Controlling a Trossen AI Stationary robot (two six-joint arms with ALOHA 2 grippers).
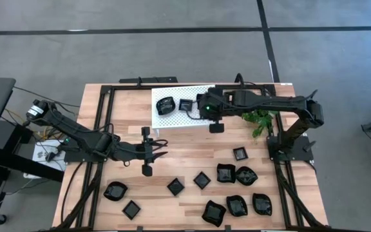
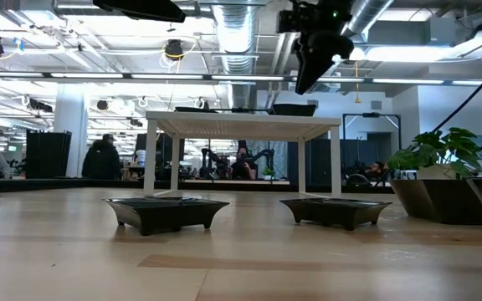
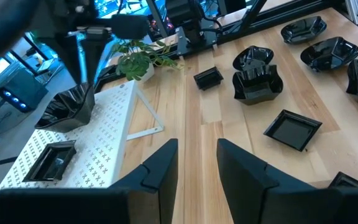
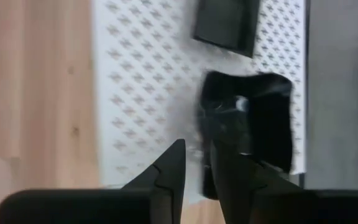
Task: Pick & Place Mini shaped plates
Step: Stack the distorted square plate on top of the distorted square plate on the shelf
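R gripper (image 1: 209,111) over the rack (image 1: 184,124) at the table's (image 1: 172,145) back edge, fingers just parting beside the wavy plate (image 1: 166,106) set near the square one (image 1: 186,104) — release step; next: lift clear, fetch another; L gripper (image 1: 162,151) idle, apart, mid-table.

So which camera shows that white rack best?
The high view: most of the rack shows from above with two of the plates on it. The low view sees it edge-on as a small table, the left wrist view shows it slanting, and the right wrist view shows only part, blurred.
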